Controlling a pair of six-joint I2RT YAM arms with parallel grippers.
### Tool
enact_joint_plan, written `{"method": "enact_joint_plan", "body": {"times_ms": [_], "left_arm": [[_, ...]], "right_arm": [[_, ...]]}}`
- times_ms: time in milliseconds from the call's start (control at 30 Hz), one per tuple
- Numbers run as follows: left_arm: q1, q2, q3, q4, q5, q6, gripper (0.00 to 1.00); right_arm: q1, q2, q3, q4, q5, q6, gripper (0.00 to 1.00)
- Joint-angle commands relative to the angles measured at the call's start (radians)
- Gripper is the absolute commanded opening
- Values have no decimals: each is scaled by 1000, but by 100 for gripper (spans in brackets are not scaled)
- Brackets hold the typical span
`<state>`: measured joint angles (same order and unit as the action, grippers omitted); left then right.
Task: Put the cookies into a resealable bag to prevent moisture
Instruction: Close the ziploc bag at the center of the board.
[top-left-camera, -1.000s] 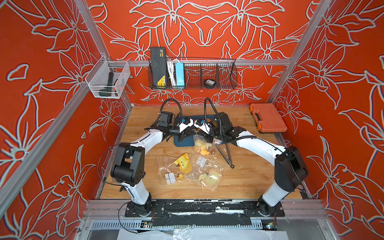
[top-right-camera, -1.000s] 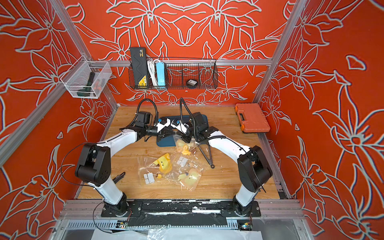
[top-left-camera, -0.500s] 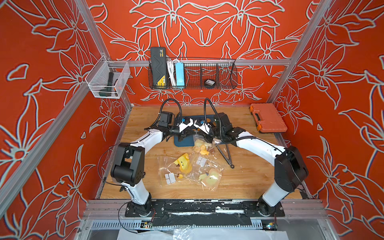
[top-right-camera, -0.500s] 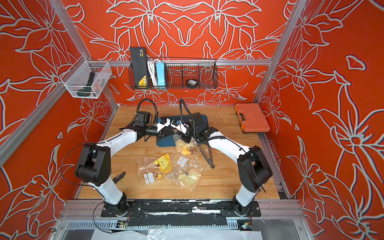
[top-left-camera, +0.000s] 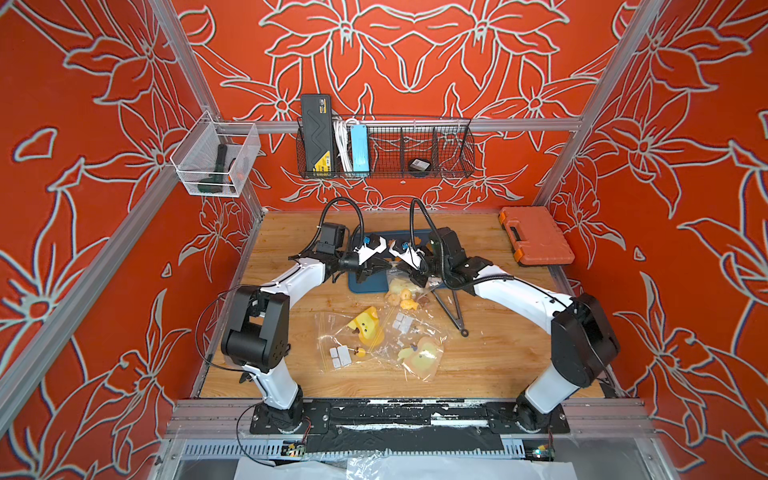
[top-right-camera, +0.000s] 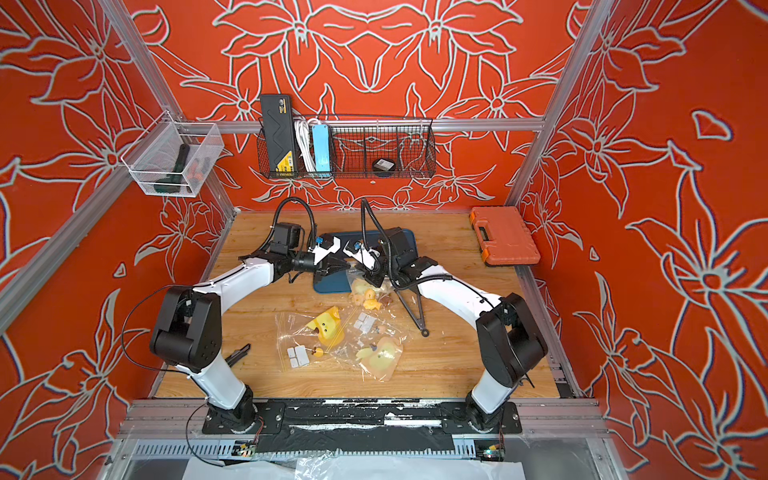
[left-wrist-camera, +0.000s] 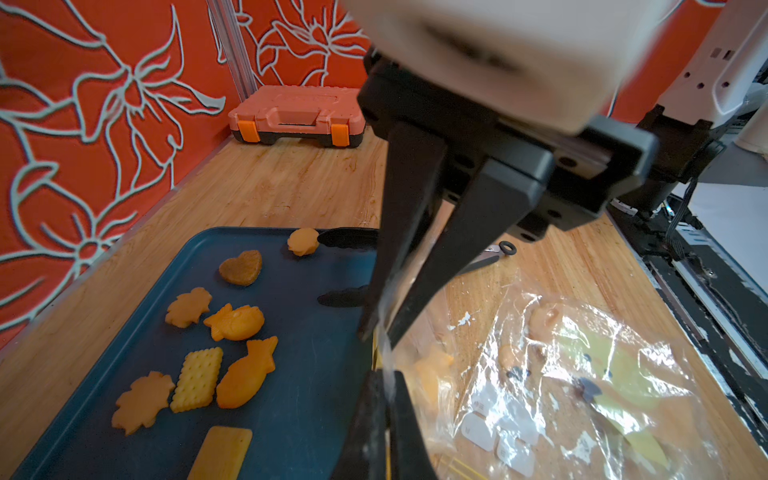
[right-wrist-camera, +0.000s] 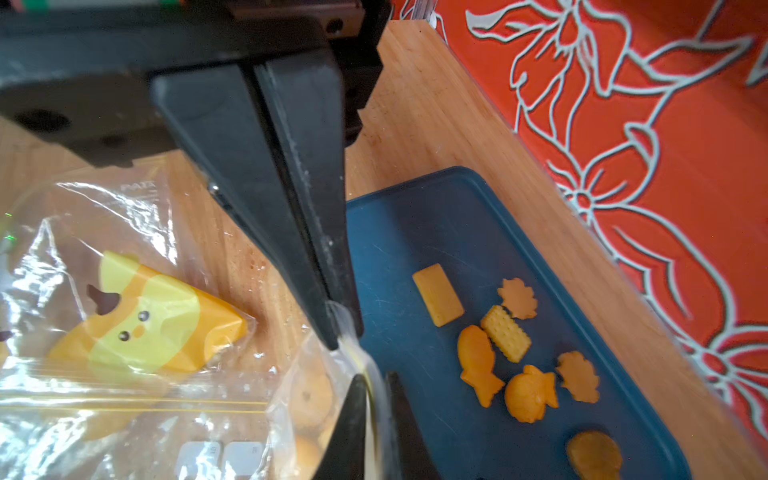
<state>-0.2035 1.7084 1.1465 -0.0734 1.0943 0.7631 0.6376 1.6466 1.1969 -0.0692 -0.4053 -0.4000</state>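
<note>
Your left gripper is pinched tight on the top edge of the resealable bag. The bag sits at the near edge of the blue tray, with some cookies inside. 8 more show on the tray. Your right gripper pinches the same edge.

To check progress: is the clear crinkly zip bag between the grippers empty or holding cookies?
Partly filled: a few small golden cookies show inside the clear crinkly zip bag; several more lie on the dark blue tray.
</note>
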Motion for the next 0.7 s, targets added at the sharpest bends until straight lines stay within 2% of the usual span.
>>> {"method": "enact_joint_plan", "body": {"times_ms": [0, 33, 67, 100, 133, 167, 200, 267, 300, 333, 367, 400, 467, 533, 567, 600, 667], "left_arm": [[-1, -25, 13, -16, 35, 18, 0], [-1, -26, 12, -16, 35, 21, 0], [0, -24, 13, -15, 36, 19, 0], [1, -24, 15, -15, 36, 19, 0], [0, -23, 15, -14, 36, 19, 0], [0, -25, 15, -15, 37, 19, 0], [1, -25, 13, -17, 36, 18, 0], [1, -26, 13, -16, 36, 19, 0], [1, -24, 15, -16, 37, 19, 0], [1, -25, 15, -17, 36, 19, 0], [1, -25, 15, -16, 36, 20, 0], [1, -27, 13, -18, 35, 20, 0], [1, -27, 13, -16, 35, 21, 0], [1, -26, 15, -16, 36, 20, 0], [1, -26, 15, -16, 36, 21, 0], [1, -25, 14, -16, 36, 21, 0], [1, -27, 13, -17, 36, 21, 0]], "right_arm": [[-7, -31, -17, 10, 23, -5, 0], [-7, -28, -6, -15, 21, -8, 0], [-8, -27, -6, -13, 30, -5, 4], [-7, -31, -20, 12, 40, 0, 21], [-8, -40, -42, 51, 57, 9, 25], [-9, -46, -52, 62, 60, 9, 6], [-10, -48, -43, 33, 51, 2, 0], [-16, -41, -18, -21, 33, -2, 0], [-16, -44, -28, -5, 39, 0, 13], [-15, -52, -49, 29, 53, 7, 18], [-16, -59, -64, 46, 62, 9, 6], [-16, -63, -63, 30, 65, 3, 0], [-22, -61, -43, -20, 56, -3, 0], [-23, -73, -74, 25, 85, 10, 15], [-23, -79, -90, 49, 98, 15, 11], [-25, -85, -93, 40, 97, 12, 0], [-32, -81, -67, -17, 77, 11, 0]]}}
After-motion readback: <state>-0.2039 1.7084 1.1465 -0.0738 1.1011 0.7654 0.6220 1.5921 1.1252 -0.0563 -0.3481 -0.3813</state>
